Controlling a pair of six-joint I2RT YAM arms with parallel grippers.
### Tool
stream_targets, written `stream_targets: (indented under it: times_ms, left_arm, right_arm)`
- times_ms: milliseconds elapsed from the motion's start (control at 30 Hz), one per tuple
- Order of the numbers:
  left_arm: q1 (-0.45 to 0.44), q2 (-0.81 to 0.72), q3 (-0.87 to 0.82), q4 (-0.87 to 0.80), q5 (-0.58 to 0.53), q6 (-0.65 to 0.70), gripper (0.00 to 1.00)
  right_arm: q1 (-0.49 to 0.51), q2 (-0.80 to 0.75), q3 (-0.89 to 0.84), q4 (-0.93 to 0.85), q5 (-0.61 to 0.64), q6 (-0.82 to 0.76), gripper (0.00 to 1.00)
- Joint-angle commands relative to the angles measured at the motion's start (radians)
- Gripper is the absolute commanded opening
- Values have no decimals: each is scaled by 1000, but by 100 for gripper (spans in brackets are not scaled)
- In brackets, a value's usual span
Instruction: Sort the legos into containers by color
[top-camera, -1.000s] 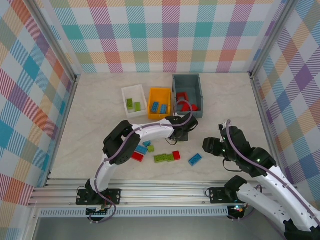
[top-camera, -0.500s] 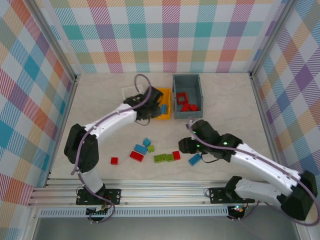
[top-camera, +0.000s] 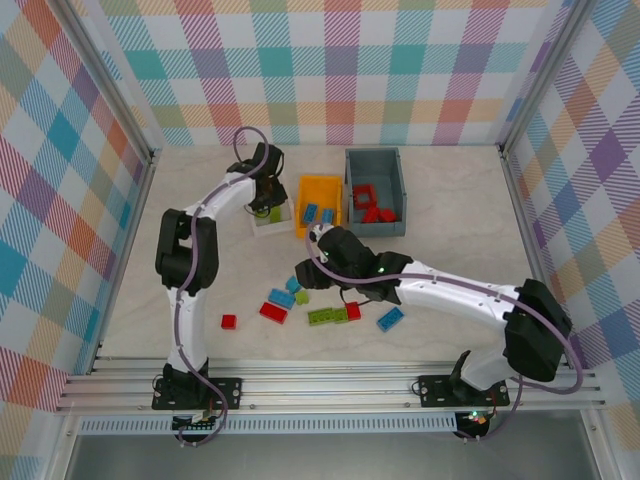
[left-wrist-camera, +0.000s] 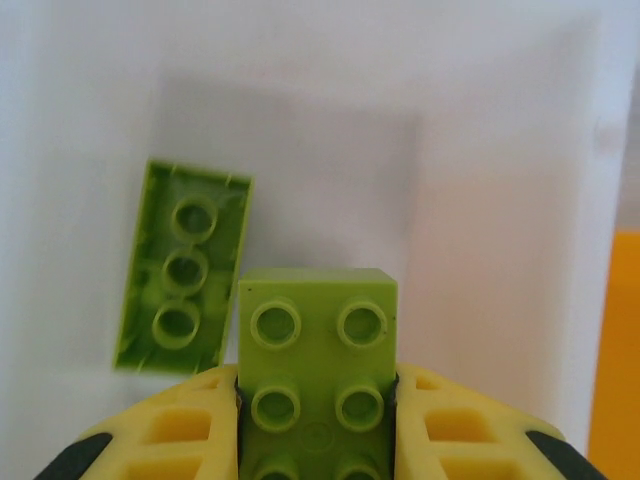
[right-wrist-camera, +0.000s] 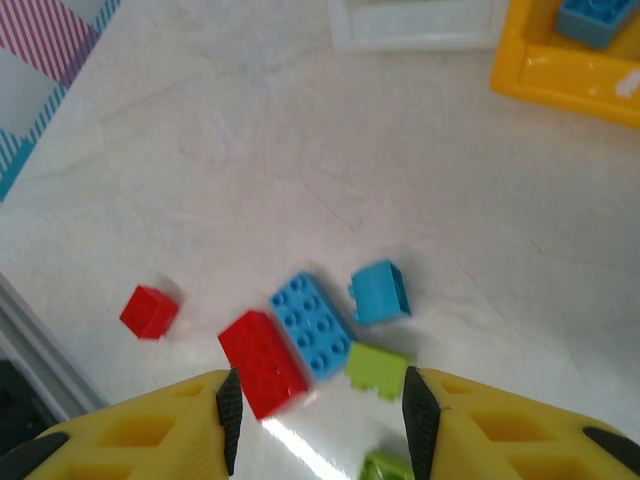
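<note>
In the left wrist view my left gripper (left-wrist-camera: 318, 405) is shut on a lime green lego (left-wrist-camera: 318, 350), hanging over the floor of the white container (left-wrist-camera: 480, 200). Another green lego (left-wrist-camera: 183, 265) lies there upside down. From above, the left gripper (top-camera: 262, 196) is over the white container (top-camera: 272, 224). My right gripper (right-wrist-camera: 322, 415) is open above loose legos on the table: a red one (right-wrist-camera: 262, 362), a blue one (right-wrist-camera: 312, 325), a cyan one (right-wrist-camera: 380, 292) and a green one (right-wrist-camera: 378, 367). From above, the right gripper (top-camera: 305, 272) hovers over that cluster.
The orange container (top-camera: 303, 226) holds blue legos and the grey container (top-camera: 351, 190) holds red ones. More loose legos lie near the front: a small red one (top-camera: 229, 321), a green strip (top-camera: 322, 316), a red one (top-camera: 352, 311) and a blue one (top-camera: 391, 319).
The left arm has swung left from the orange container to over the white one, carrying the green lego. The right arm has moved left to above the loose cluster.
</note>
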Motion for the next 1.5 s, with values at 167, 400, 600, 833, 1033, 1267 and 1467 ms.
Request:
stream_targets:
  times_ms: [167, 400, 600, 833, 1033, 1267, 1467]
  left_arm:
    - [28, 140, 222, -97, -15, 54, 18]
    - [32, 168, 266, -110, -4, 57, 26]
    - [32, 130, 227, -102, -35, 52, 43]
    - [32, 13, 148, -60, -30, 39, 48]
    - [29, -204, -1, -4, -16, 7, 43]
    - [26, -576, -256, -19, -21, -48, 35]
    - [26, -941, -469, -150, -35, -92, 34]
  right_arm:
    - [-3, 153, 171, 134, 20, 31, 49]
    - [-4, 187, 180, 195, 29, 51, 51]
    - [-3, 189, 150, 266, 26, 57, 54]
    - [-4, 170, 131, 244, 31, 59, 55]
    - [13, 183, 127, 172, 15, 4, 52]
    - [154, 360, 246, 30, -125, -262, 55]
    - [203, 549, 412, -101, -241, -438, 67]
